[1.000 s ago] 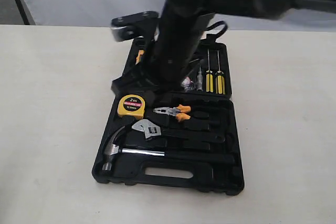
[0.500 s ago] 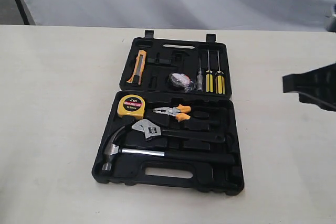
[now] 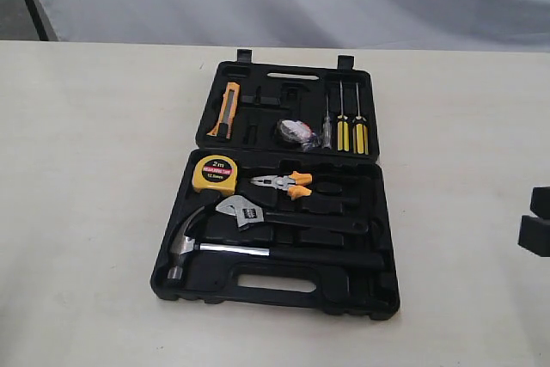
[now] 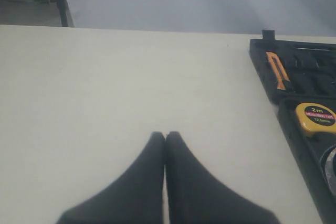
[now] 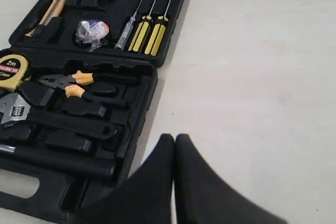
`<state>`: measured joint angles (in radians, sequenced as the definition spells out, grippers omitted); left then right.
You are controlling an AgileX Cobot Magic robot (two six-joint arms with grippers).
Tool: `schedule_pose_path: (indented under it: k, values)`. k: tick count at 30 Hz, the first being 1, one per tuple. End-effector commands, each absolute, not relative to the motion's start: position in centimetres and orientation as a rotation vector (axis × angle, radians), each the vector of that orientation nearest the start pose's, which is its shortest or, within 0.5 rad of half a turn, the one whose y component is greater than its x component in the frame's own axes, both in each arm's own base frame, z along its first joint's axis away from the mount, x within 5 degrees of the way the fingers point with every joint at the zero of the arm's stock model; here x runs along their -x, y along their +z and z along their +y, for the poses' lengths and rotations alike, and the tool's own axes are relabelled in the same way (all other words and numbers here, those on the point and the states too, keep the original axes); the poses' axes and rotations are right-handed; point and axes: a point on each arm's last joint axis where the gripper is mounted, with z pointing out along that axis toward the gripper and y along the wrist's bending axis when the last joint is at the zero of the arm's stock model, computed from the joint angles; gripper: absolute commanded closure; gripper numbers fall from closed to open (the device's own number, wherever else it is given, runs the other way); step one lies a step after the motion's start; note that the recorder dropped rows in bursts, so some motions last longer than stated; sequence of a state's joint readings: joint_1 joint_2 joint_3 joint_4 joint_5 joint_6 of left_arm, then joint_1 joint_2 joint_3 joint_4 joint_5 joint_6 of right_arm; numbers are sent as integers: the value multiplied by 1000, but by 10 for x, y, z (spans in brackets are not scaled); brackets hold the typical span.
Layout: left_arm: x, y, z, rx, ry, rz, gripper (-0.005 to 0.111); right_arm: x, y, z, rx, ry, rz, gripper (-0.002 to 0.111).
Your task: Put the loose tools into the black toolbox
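Exterior view: one hammer (image 3: pixel 232 250), one wrench (image 3: pixel 245 211), one tape roll (image 3: pixel 295 131) inside the toolbox (image 3: pixel 284 286); left claw (image 4: pixel 165 136) and right claw (image 5: pixel 174 137) closed, empty.

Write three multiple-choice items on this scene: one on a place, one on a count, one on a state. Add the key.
1. The black tape roll lies: A. in the toolbox's far half; B. in its near half; C. outside it.
2. The yellow-handled screwdrivers number: A. one; B. two; C. four.
3. The right gripper is: A. open; B. shut, empty; C. shut on a tool.
Key: 1 A, it sits between the utility knife and the screwdrivers; 2 B, two yellow handles lie side by side; 3 B, its fingertips meet with nothing between.
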<state>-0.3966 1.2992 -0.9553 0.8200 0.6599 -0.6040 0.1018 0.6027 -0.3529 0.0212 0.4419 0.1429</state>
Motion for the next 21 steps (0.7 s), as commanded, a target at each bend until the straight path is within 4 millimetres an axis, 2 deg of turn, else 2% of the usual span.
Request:
schedule_pose_path:
  k: [1, 4, 12, 17, 21]
  values:
    - [-263, 307, -66, -306, 348, 2223, 105, -109, 249, 10, -64, 150, 2117, 108]
    - [-263, 307, -66, -306, 348, 2223, 105, -103, 255, 4, -154, 149, 2060, 108]
    - [-263, 307, -66, -306, 348, 2223, 105, -77, 270, -18, -385, -37, 1851, 108]
    - [-263, 307, -66, -306, 348, 2223, 105, -66, 275, -17, -390, -64, 1782, 108]
    - [-263, 307, -66, -306, 348, 2223, 105, -61, 262, -18, -361, -116, 1788, 108]
